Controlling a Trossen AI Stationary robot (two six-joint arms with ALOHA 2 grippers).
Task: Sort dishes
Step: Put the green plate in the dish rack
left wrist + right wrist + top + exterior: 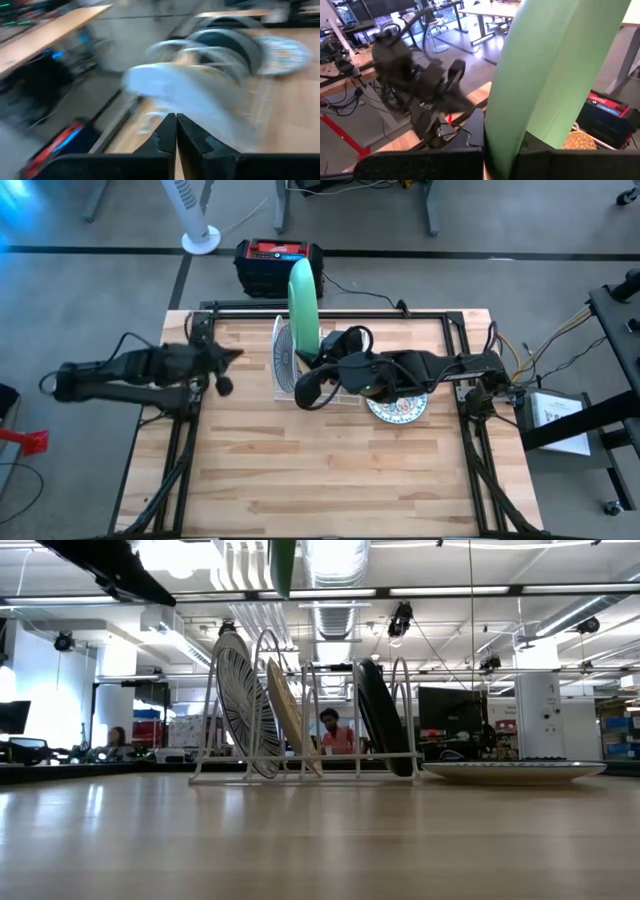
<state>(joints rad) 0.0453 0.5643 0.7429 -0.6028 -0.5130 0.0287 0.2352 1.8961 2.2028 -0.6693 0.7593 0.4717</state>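
The right gripper (500,150) is clamped on the edge of the plain light green plate (303,305), holding it upright and edge-on high above the white wire rack (290,370), toward the far side of the table (320,480); in the right wrist view the plate (545,70) rises as a broad green band from between the two dark fingers. In the low view only its bottom edge (283,565) shows, hanging well clear of the rack (300,775). Three plates stand in the rack's slots: a white one with a dark pattern (245,710) at the left, the mustard-yellow speckled plate (290,720) just beside it, and the dark teal plate (380,720) toward the right end. The white plate with blue floral pattern (400,410) lies flat on the table just right of the rack (partly under the right arm in the high view), and shows as a low disc (515,772) in the low view. The left gripper (225,370) is moving at the left edge of the table, left of the rack, its fingers pressed together on nothing, as the left wrist view (176,130) shows. People sit in the room far behind the table.
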